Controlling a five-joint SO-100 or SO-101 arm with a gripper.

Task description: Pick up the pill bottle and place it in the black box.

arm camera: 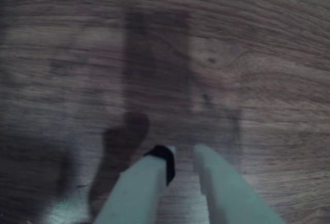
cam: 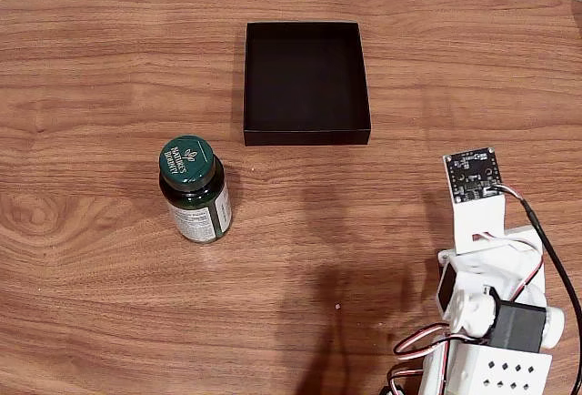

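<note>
A small dark green cylindrical pill bottle with a green screw cap bearing white logo text and a pale label stands upright on the brown wood-grain counter, left of centre in the fixed view. It touches nothing else. Above it and to its right in that view sits the shallow square matte-black box, a low-walled tray lying flat near the far edge of the counter, well apart from the bottle; nothing is seen inside it.

The white plastic arm occupies the lower right corner of the fixed view, with a small black circuit board mounted on a white bracket at its top and red, white and black cables trailing from it. The arm is well apart from both bottle and box.

In the wrist view, which is blurred, the end effector enters from the bottom edge: two pale fingers with a narrow gap between their tips and nothing held between them. A dark patch marks the tip of the left finger in that view. They appear to hover just above bare wood, with soft shadows on the grain ahead of them.
</note>
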